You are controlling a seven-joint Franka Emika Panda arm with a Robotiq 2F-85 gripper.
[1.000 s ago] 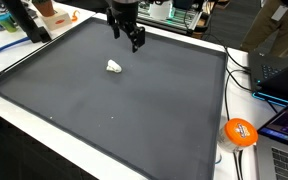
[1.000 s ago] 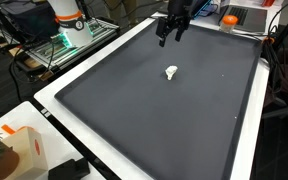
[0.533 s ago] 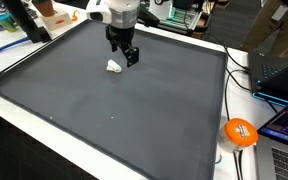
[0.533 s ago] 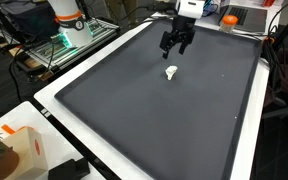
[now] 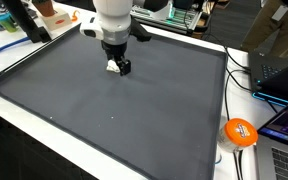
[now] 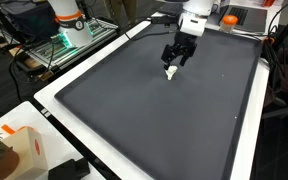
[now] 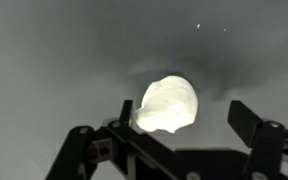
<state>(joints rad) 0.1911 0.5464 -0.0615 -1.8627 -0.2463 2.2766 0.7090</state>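
A small white crumpled lump [image 7: 168, 104] lies on the dark grey mat [image 5: 154, 110]. In the wrist view it fills the space between my two black fingers, nearer the left one. My gripper [image 7: 180, 118] is open and straddles the lump just above the mat, with no finger pressing on it. In both exterior views the gripper [image 5: 117, 66] [image 6: 172, 66] has come down right over the white lump [image 5: 111, 67] [image 6: 170, 73], which peeks out beside the fingertips.
The mat sits on a white table [image 5: 134, 170]. An orange round object [image 5: 240, 131] and a laptop [image 5: 284, 150] lie off the mat's corner. Cables, boxes and equipment [image 6: 69, 35] crowd the table's far edges.
The arm has dropped from above the mat's far edge down onto the white lump. The fingers now stand around it, still spread.
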